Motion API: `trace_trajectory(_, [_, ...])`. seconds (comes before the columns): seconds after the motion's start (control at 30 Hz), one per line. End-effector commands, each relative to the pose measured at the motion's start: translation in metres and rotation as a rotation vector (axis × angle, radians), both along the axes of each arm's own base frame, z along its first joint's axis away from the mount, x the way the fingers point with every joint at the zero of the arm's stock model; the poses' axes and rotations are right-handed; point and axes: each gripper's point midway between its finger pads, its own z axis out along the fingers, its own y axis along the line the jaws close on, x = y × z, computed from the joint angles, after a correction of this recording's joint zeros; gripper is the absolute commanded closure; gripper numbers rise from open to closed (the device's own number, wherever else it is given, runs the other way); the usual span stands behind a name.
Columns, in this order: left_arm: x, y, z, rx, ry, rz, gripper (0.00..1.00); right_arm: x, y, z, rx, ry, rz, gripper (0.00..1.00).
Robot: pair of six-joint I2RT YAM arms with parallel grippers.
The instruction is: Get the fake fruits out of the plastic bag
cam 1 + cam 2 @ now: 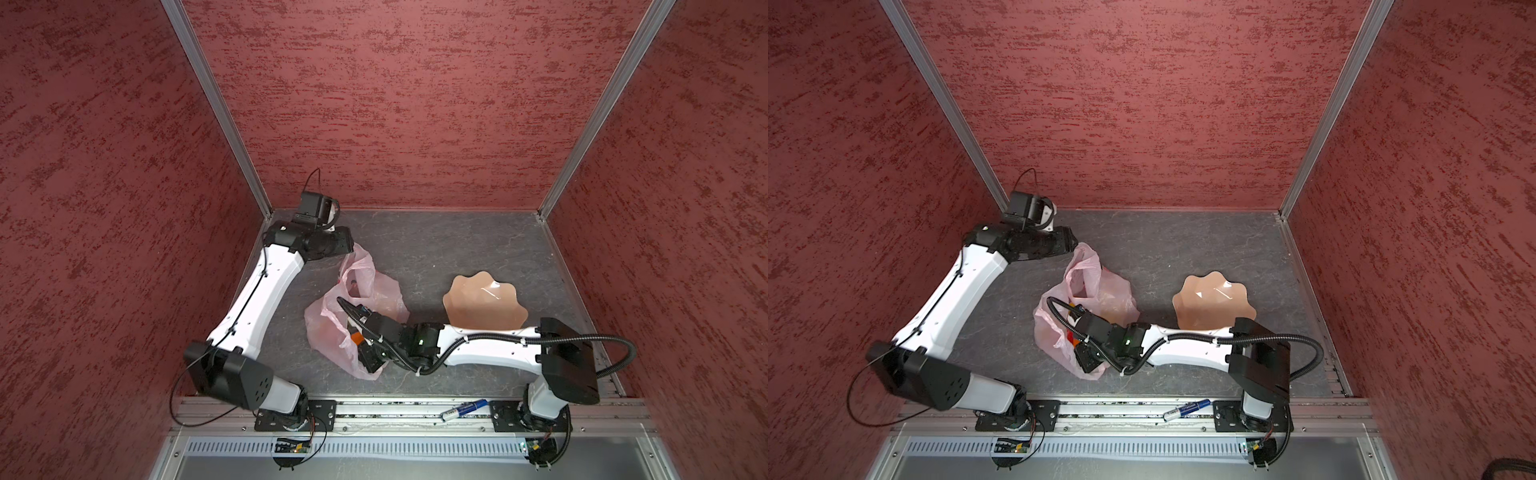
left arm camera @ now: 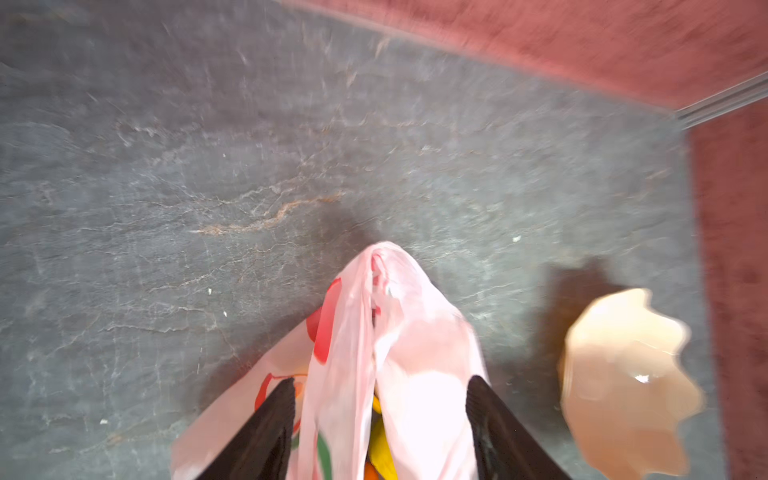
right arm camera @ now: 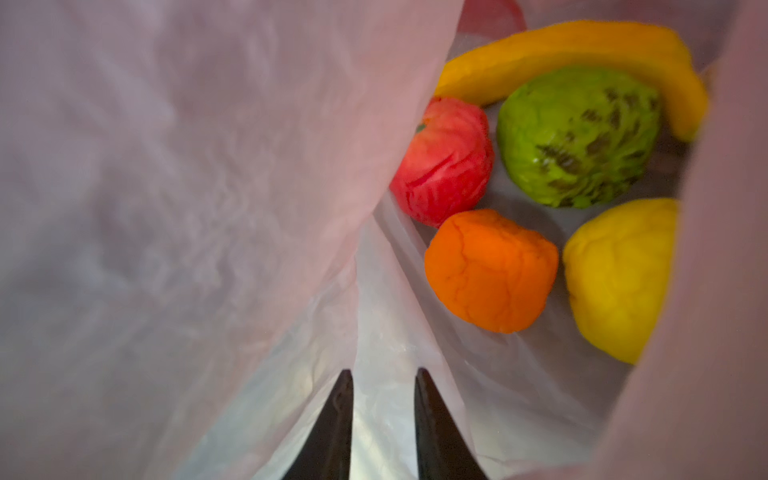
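Our right pincer (image 3: 382,374) sits inside the thin pale pink plastic bag (image 1: 386,293), jaws narrowly parted, gripping nothing we can see. All the fruits we see are in the bag: the small orange toy fruit (image 3: 490,270) lies nearest ahead, off the pincer's line. Beyond it are the yellow toy lemon (image 3: 619,278), red textured ball (image 3: 444,162), green textured ball (image 3: 577,137) and, lying crosswise, the yellow toy banana (image 3: 582,45). Our left pincer (image 2: 380,382) stands wide, just off the bag's handle, and the peach petal-edged bowl (image 1: 484,301) shows nothing in it

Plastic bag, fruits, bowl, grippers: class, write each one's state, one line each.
plastic bag: lying crumpled, mouth open.
fake fruits: all visible ones inside the bag.
bowl: upright, empty.
left gripper: open, bag handle just beyond its jaws.
right gripper: slightly open inside the bag, holding nothing.
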Motion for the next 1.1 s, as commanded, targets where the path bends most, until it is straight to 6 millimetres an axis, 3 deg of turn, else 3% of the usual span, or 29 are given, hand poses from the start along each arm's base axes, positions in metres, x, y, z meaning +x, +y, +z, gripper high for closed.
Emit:
trace_trajectory(0.0, [-0.03,0.007,-0.004,-0.027,0.044,0.021,0.28,0.016,0.001,0.03,0.065,-0.079,-0.059,0.69])
trace_trajectory(0.13, [-0.059,0.019,0.015,-0.062,-0.01,0.078,0.24,0.014,0.008,0.048,0.151,-0.07,-0.035,0.64])
trace_trajectory(0.33, [-0.106,0.015,0.036,-0.174,-0.059,0.087,0.25,-0.004,0.034,0.077,0.308,-0.047,0.106,0.61])
trace_trajectory(0.53, [-0.142,0.018,0.04,-0.217,-0.071,0.111,0.27,-0.013,0.079,0.086,0.371,-0.037,0.252,0.61])
trace_trajectory(0.8, [-0.168,0.037,0.039,-0.2,-0.093,0.177,0.28,-0.004,0.131,0.042,0.346,0.062,0.308,0.63])
trace_trajectory(1.07, [-0.174,0.048,0.02,-0.188,-0.076,0.239,0.28,0.021,0.146,0.002,0.305,0.204,0.251,0.63])
